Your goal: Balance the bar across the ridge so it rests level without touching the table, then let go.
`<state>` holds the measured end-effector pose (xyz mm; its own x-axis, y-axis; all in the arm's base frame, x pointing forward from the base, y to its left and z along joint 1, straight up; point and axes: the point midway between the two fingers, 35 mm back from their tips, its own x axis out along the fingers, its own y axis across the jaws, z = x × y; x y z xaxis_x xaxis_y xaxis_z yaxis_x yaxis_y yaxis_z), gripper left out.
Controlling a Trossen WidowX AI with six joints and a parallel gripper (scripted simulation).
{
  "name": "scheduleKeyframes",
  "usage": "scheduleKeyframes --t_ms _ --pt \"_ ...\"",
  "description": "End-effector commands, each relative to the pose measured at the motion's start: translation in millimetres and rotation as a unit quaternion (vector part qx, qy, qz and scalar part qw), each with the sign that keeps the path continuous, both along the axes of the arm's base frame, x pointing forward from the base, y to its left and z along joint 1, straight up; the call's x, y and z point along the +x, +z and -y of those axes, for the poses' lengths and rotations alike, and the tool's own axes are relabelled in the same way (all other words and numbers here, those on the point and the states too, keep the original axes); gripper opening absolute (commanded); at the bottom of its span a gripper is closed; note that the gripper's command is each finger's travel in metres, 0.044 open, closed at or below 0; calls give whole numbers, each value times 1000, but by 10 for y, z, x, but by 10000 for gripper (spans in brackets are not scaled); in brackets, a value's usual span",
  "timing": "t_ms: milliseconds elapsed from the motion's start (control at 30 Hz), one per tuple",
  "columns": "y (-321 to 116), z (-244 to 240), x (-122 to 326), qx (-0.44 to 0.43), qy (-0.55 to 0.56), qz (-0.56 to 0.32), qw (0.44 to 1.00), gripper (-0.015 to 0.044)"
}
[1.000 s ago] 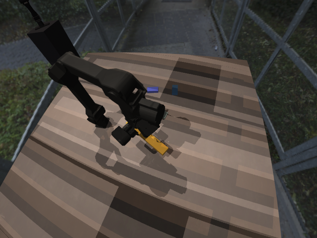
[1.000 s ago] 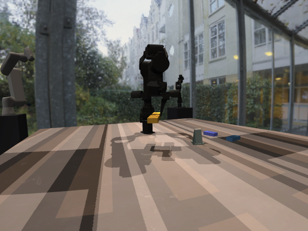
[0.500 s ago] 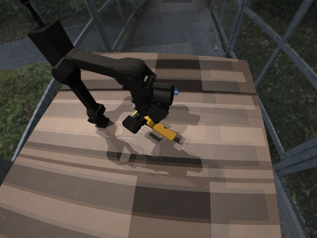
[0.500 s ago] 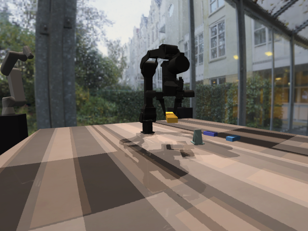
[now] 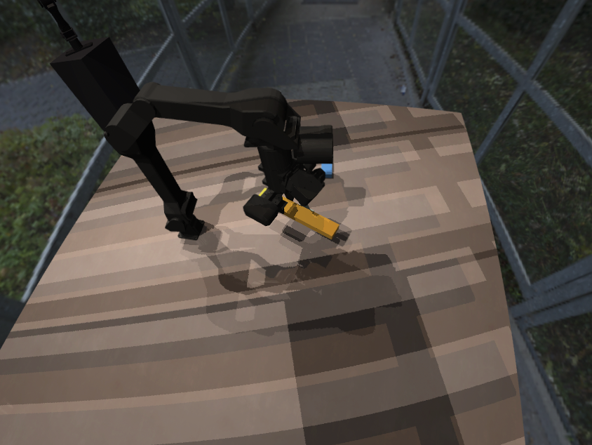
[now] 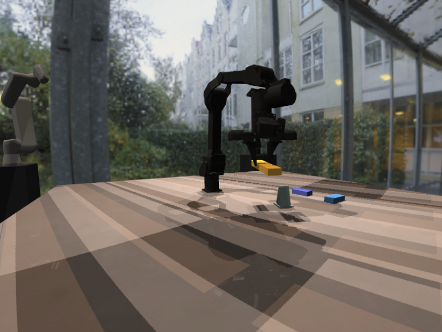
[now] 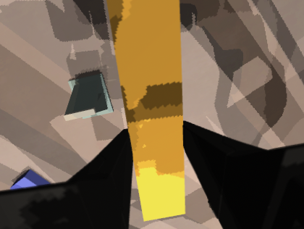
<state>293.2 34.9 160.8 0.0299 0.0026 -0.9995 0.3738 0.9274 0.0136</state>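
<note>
In the top view, the yellow-orange bar [image 5: 313, 221] [image 6: 268, 168] [image 7: 152, 72] juts out from beneath the black arm [image 5: 200, 102] [image 6: 215, 124], a light-blue block [image 5: 327, 170] [image 6: 334, 198] showing past the wrist; in the exterior view, the jaws [image 6: 263, 162] are clamped on the bar above the surface [image 5: 143, 382] [image 6: 178, 285], with the grey-green ridge [image 6: 283, 197] [image 7: 88, 95] standing apart below and a violet-blue block [image 6: 301, 191] [image 7: 30, 180] near it; in the wrist view, the bar runs between the jaws, beside the ridge
</note>
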Motion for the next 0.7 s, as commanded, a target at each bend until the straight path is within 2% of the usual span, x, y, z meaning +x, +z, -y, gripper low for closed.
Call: scheduleKeyframes --t_ms 0,467,667 --pt "-9 -154 7 1 8 -3 1000 0" --pt "-12 -678 -49 2 45 -3 999 0" --pt "-39 -721 -59 2 48 -3 999 0"
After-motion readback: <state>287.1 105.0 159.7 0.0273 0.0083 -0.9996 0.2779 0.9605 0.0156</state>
